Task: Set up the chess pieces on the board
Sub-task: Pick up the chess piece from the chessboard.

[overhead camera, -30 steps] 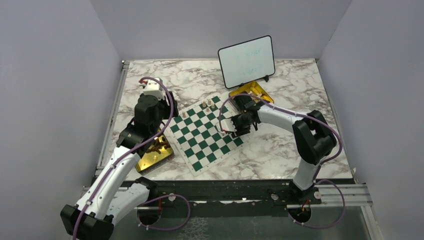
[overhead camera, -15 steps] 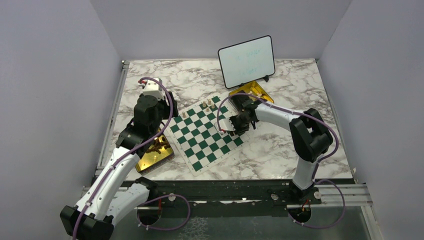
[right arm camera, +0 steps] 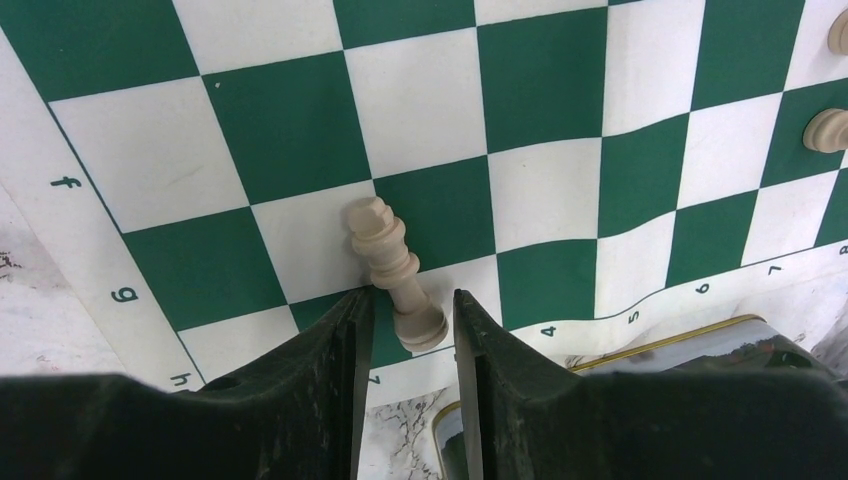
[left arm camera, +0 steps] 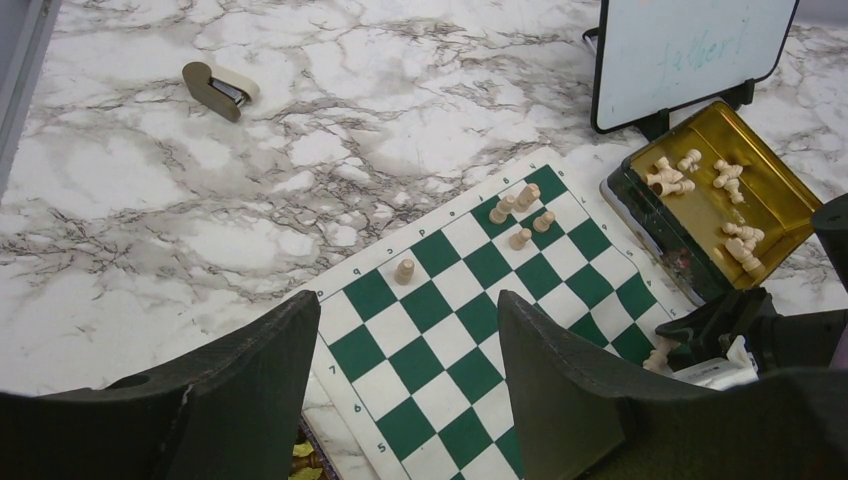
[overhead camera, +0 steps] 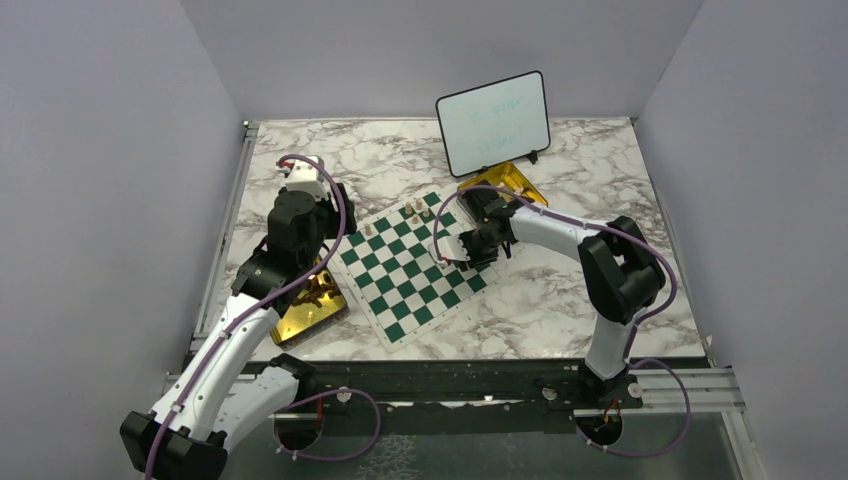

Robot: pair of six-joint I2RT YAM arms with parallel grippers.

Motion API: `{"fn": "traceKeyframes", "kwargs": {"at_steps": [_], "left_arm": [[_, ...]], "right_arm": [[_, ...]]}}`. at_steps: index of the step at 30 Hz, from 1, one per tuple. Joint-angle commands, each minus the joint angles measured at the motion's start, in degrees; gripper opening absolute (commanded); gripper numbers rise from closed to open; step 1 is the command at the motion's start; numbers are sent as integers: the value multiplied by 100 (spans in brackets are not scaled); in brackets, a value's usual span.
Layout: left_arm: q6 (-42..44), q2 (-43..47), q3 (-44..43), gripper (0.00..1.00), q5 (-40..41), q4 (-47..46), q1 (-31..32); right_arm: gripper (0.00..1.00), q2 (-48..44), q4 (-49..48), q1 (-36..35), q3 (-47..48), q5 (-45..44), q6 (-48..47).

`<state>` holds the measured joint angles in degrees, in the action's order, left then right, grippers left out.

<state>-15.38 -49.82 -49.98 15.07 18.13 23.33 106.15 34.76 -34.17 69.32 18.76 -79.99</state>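
Observation:
The green-and-white board (overhead camera: pixel 402 292) lies slanted at the table's middle. My right gripper (right arm camera: pixel 413 295) is low over its right edge, fingers part open around the base of a pale beige king (right arm camera: pixel 393 262), which leans over toward the squares. Several more pale chess pieces (left arm camera: pixel 520 207) stand together near the board's far corner, and a lone pawn (left arm camera: pixel 404 270) stands further left. My left gripper (left arm camera: pixel 408 300) hovers open and empty above the board's left side.
A gold tin (left arm camera: pixel 778 168) behind the board's right corner holds several loose pale pieces (left arm camera: pixel 735 240). Another gold tin (overhead camera: pixel 300 318) with dark pieces lies left of the board. A small whiteboard (overhead camera: pixel 493 122) stands at the back. A small beige object (left arm camera: pixel 218 88) lies far left.
The right gripper's fingers have narrowed around the pale king and the arm has shifted slightly left. The left arm has not moved.

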Motion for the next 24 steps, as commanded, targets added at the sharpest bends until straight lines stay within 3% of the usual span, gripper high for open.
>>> {"fn": "traceKeyframes", "kwargs": {"at_steps": [1,15,20,24], "left_arm": [[43,87,76,68,137,-73,13],[11,71,76,68,53,-81,13],[-55,52,76,67,-91,-82,13],[-269,28,90,67,-385,-73,21]], "right_arm": [[41,222,178,-50,3,-46,48],[25,-21,298,-104,19,110,143],[14,-147,45,-106,160,248,868],[14,-227,-7,-91,361,728,1187]]}}
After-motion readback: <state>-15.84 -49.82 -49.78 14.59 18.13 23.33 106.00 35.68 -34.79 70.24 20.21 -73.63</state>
